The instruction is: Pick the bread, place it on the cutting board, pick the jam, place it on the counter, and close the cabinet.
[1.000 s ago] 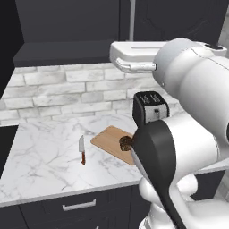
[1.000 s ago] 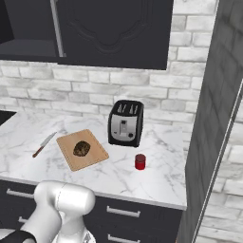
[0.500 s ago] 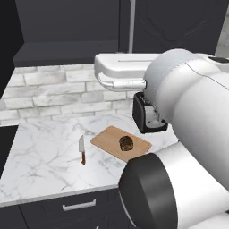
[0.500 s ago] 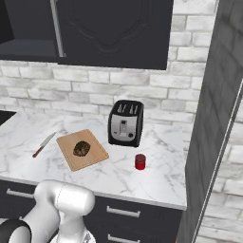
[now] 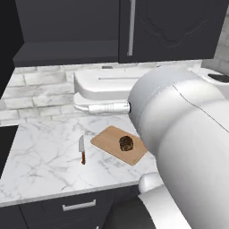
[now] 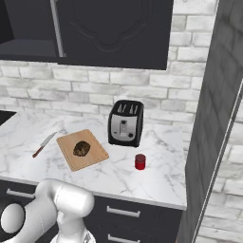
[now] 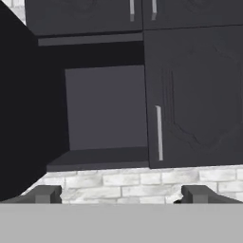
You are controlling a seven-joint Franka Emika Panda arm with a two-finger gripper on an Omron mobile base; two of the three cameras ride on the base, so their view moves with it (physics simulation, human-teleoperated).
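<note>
Facing the cabinet, one side standing open | my claw spread wide, holding nothing | bread lying on the cutting board | red jam upright on the counter, just in front of the toaster.

arm: we're swinging it leftward across the left base view | white body now covering the toaster there | bread, jam unmoved
</note>
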